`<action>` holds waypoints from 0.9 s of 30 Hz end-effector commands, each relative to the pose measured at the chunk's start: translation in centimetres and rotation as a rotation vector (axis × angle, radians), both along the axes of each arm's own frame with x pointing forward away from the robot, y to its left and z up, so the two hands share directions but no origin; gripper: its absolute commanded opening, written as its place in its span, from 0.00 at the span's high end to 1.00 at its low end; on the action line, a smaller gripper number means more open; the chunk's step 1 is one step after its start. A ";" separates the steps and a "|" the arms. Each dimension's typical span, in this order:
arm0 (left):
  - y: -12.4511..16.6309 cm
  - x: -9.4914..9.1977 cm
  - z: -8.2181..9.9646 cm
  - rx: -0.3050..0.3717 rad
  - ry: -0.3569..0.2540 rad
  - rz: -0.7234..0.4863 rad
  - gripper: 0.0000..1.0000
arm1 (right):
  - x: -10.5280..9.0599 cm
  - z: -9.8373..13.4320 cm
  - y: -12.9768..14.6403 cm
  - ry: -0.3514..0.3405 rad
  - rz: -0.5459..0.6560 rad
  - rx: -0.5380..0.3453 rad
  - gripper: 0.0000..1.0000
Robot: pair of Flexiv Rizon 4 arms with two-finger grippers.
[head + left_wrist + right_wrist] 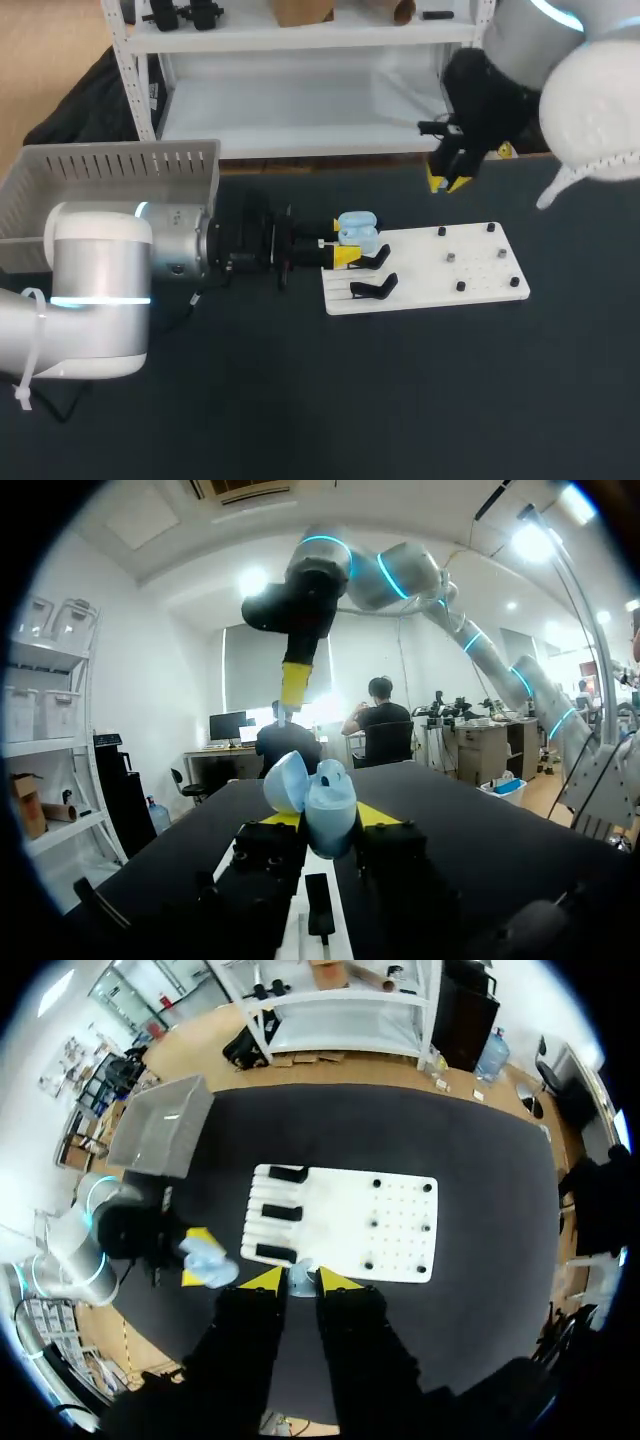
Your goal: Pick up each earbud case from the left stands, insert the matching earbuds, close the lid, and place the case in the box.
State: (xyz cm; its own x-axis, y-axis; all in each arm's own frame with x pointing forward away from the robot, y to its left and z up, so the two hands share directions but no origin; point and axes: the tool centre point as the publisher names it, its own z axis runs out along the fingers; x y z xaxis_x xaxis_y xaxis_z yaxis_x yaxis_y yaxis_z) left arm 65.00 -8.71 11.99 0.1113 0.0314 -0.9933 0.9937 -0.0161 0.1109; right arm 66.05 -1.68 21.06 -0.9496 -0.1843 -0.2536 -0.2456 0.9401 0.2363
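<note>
The left pincer (342, 244) has its two yellow tips pressed on a light blue case (357, 230), one tip on each side, so the case cannot slip out. It holds the case at the left end of the white board (470, 262), right by the black stands (372, 288) where the cases sit. The lid (287, 780) is open, like a little mouth. I think the case is held steady with its open side up so that something can be dropped in from above.

The right pincer (299, 1280) hangs high over the table (300, 400), well apart from the case, and points down at a slant. Its tips are nearly together, with a small pale thing between them. That thing is tiny and hard to make out, but it is most likely an earbud (298, 1276). A close, gentle pinch makes sense for such a little thing.

The gray box (110, 180) sits on the left side of the table, beside the left arm. The case is not in it yet. The box is near that arm, so the trip there should be short.

It looks like the job now is to put the earbud in. The right pincer would need to come down right over the open case. The hole is small, so a poor aim could make the earbud bump the rim and fall. The lid is not yet closed, and that has to be done before the case goes into the box.
</note>
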 end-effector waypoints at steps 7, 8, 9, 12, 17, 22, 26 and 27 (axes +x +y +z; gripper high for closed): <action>0.0 -0.1 0.0 0.001 -0.001 0.005 1.00 | -1.9 2.5 2.3 0.017 0.013 -0.028 1.00; 0.0 -0.1 0.0 0.001 -0.001 0.005 1.00 | -1.9 2.5 2.3 0.017 0.013 -0.028 1.00; 0.0 -0.1 0.0 0.001 -0.001 0.005 1.00 | -1.9 2.5 2.3 0.017 0.013 -0.028 1.00; 0.0 -0.1 0.0 0.001 -0.001 0.005 1.00 | -1.9 2.5 2.3 0.017 0.013 -0.028 1.00; 0.0 -0.1 0.0 0.001 -0.001 0.005 1.00 | -2.5 2.4 4.0 0.006 0.086 -0.092 1.00; 0.0 -0.1 0.0 0.001 -0.001 0.005 1.00 | -4.0 2.1 7.0 -0.025 0.220 -0.148 1.00; 0.0 -0.1 0.0 0.001 -0.001 0.005 1.00 | -4.7 1.1 8.8 -0.023 0.309 -0.167 1.00; 0.0 -0.1 0.0 0.001 -0.001 0.005 1.00 | -5.0 0.8 9.3 -0.020 0.323 -0.168 1.00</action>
